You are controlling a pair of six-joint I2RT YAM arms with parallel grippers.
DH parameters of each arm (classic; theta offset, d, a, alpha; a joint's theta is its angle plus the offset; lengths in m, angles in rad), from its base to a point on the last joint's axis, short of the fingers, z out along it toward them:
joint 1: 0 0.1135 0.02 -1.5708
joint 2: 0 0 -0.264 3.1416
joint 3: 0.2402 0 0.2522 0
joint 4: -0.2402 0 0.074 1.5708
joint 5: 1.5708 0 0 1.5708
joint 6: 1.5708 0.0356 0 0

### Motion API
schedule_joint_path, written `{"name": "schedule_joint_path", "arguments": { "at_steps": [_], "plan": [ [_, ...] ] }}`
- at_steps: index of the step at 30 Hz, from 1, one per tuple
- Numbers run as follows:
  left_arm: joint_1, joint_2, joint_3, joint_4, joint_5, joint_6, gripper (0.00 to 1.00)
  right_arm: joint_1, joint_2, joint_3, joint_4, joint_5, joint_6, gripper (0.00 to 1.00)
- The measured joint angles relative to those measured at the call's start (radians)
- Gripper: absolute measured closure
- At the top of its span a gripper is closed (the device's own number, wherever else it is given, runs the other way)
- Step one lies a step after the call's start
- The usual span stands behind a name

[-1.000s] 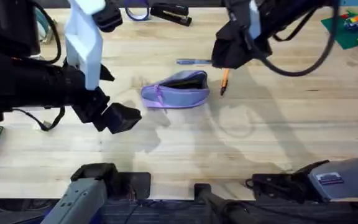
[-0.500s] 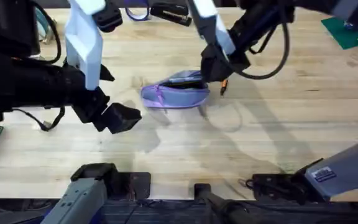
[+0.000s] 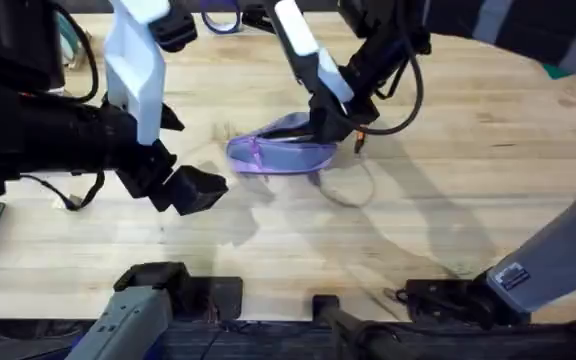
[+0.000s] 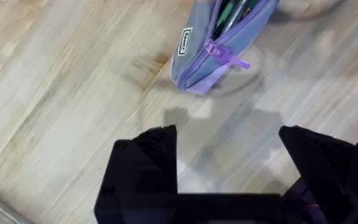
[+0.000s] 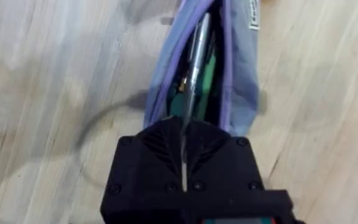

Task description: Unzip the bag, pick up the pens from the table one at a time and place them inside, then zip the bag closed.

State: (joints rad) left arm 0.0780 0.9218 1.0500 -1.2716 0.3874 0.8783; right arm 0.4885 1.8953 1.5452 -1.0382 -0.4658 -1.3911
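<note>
The bag (image 5: pixel 229 74) lies unzipped on the table (image 3: pixel 448 190). The right hand (image 5: pixel 184 134) pinches a silver pen (image 5: pixel 194 62) pointing into its mouth, beside green items. The left hand (image 4: pixel 229 162) gapes wide nearby.

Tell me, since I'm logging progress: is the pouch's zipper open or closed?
Open. The lavender pouch gapes along its top, and the right gripper, shut on the silver pen, is feeding it into the gap.

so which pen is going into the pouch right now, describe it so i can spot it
Start at the wooden table and find the purple pouch near its middle. Sticking out of its open zipper is the silver pen, clamped in the right gripper; the other pen, orange, lies on the table to the right of the pouch.
</note>
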Motion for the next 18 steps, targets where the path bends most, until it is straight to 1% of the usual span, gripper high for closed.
{"name": "schedule_joint_path", "arguments": {
  "at_steps": [5,12,18],
  "plan": [
    [0.000,0.000,0.000,0.000,0.000,0.000,0.007,0.019,0.026,0.000,0.014,0.000,0.000,0.969],
    [0.000,0.000,0.000,0.000,0.000,0.000,0.007,0.041,0.057,-0.003,0.073,-0.003,0.022,0.969],
    [0.000,0.000,0.000,0.000,0.000,0.000,0.007,0.056,0.071,-0.003,0.082,-0.003,0.038,0.967]
  ]
}}
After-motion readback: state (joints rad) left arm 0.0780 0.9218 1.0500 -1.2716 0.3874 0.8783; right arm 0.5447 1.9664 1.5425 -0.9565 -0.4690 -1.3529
